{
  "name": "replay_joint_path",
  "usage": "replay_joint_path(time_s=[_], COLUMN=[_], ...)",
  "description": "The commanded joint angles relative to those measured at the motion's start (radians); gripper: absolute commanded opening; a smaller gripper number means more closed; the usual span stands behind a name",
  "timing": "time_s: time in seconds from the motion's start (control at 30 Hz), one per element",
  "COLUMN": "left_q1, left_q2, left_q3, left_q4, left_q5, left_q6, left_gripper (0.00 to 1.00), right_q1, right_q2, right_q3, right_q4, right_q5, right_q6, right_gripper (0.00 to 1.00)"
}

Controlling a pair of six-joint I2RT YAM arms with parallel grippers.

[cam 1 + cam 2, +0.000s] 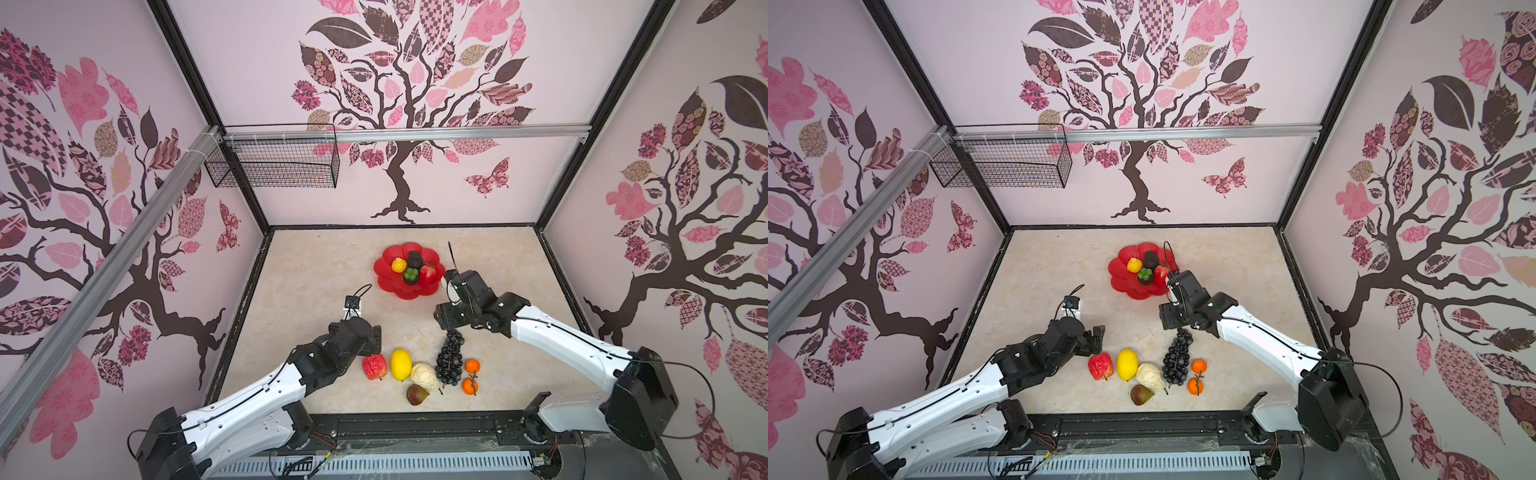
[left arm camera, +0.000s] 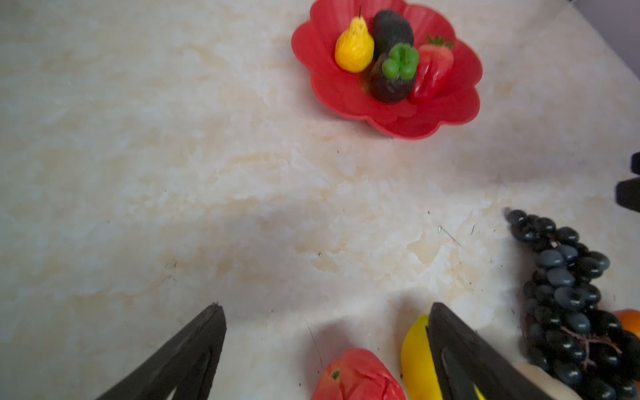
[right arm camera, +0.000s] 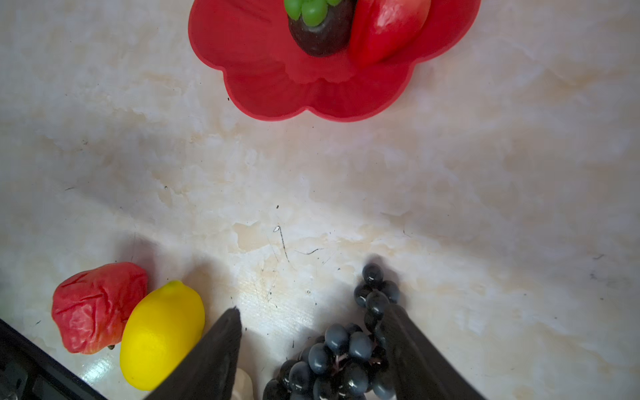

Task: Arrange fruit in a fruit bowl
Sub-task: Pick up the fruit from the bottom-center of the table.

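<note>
Grapes look like the job for my right arm. The grape bunch lies on the table, well short of the fruit bowl. My right gripper hangs over the bunch's narrow end with its jaws spread, both jaws well above the berries, so nothing is pinched. I would sink lower and shift back toward the thick middle of the bunch before closing, since a grip on the loose tip would probably let the rest swing or slip out. I'd close slowly, because the berries look slick and may roll under the pads. The bowl carries a yellow pear, an avocado, a dark fruit with a green cap and a strawberry, crowded at its centre. I'd therefore lower the bunch onto the bare near lobes rather than drop it. My left gripper is spread wide and empty, just over the red apple and lemon. I'd park it until the right arm is clear, as both routes to the bowl look likely to cross. The cream knobbly piece, fig and two oranges sit just beside the bunch, so the lift should go straight up to avoid dragging them.
</note>
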Motion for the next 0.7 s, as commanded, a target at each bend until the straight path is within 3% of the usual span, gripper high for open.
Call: replay_joint_path(time_s=[0.0,0.37,0.67], left_q1=[0.004,0.005,0.004], left_q2=[0.055,0.206,0.288], left_q3=[0.070,0.155,0.139], left_q4=[-0.122,-0.265,-0.244], left_q5=[0.098,0.216,0.243], left_q6=[-0.078,-0.126,-0.212], left_gripper=[0.93,0.89,0.89], right_q1=[0.008,0.012,0.013], right_q2=[-0.069,-0.114,-0.143], right_q3=[-0.043,-0.101,-0.142], right_q4=[0.108,0.145,0.171], right_q5=[-0.053,-0.104,-0.129], right_q6=[0.059,0.073,0.085], right_gripper=[0.69,0.69,0.70])
